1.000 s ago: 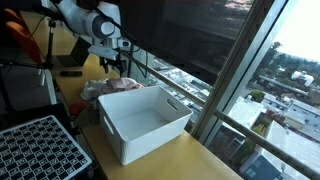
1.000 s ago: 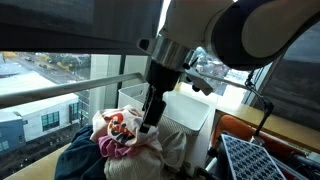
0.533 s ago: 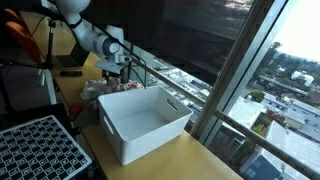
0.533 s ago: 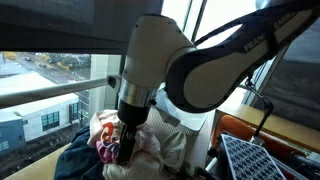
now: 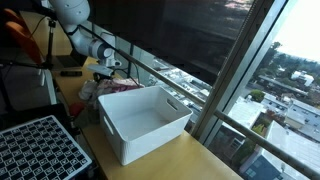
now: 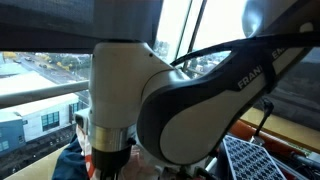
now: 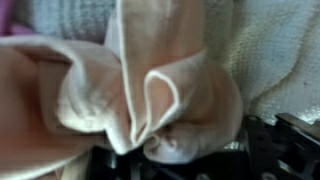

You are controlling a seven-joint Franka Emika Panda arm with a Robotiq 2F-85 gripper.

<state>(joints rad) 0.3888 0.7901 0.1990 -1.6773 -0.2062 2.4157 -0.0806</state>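
My gripper (image 5: 103, 78) is down in a pile of clothes (image 5: 90, 90) on the table, behind a white plastic bin (image 5: 150, 135). In the wrist view a bunched peach-cream cloth (image 7: 180, 90) fills the frame and sits between my two dark fingers (image 7: 185, 152), which are closing at the bottom. A white knitted fabric (image 7: 285, 50) lies beside it. In an exterior view my arm (image 6: 150, 110) blocks nearly all of the pile, and only a dark blue garment (image 6: 68, 166) and bits of lighter cloth show at the lower left.
The white bin is empty and stands next to the window rail (image 5: 180, 85). A black gridded tray (image 5: 40, 150) lies at the near corner and also shows in an exterior view (image 6: 258, 160). Glass runs along the table's far side.
My arm has swung down and toward the pile. The gripper went from hovering over the clothes to sitting in them, and the arm now hides the pile in an exterior view.
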